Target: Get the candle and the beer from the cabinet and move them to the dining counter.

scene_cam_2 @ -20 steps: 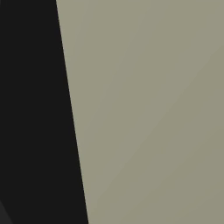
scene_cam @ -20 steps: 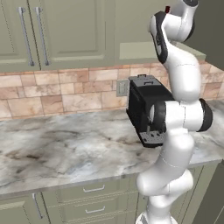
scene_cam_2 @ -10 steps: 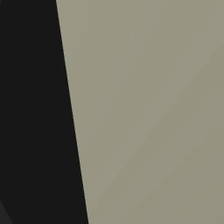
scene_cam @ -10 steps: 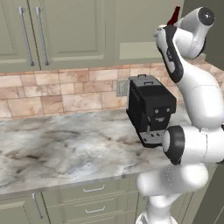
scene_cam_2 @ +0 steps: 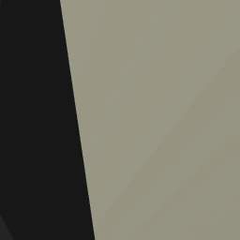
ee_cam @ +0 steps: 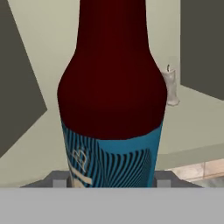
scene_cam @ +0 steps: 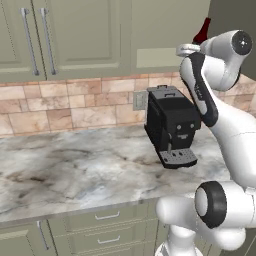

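Note:
The beer (ee_cam: 112, 100), a dark red-brown bottle with a blue striped label, stands upright and very close in the hand view. My gripper (ee_cam: 110, 181) is shut on it, a fingertip at each side of the label. Behind it, the small pale candle (ee_cam: 170, 87) stands on the shelf (ee_cam: 192, 122) of the open sage-green cabinet. In the left base view the bottle's dark red end (scene_cam: 202, 32) pokes up above my wrist, at the cabinet's (scene_cam: 80, 35) right end, high over the worktop.
A black coffee machine (scene_cam: 172, 125) stands on the marbled worktop (scene_cam: 75, 170) directly below my hand, against the tan tile backsplash (scene_cam: 60, 102). Drawer fronts (scene_cam: 107, 235) run under the worktop. A flat beige panel (scene_cam_2: 159, 117) sits close against the right base camera.
My arm has folded, the elbow dropping low and the wrist swinging right. The beer has moved right and slightly down with the hand, away from the cabinet.

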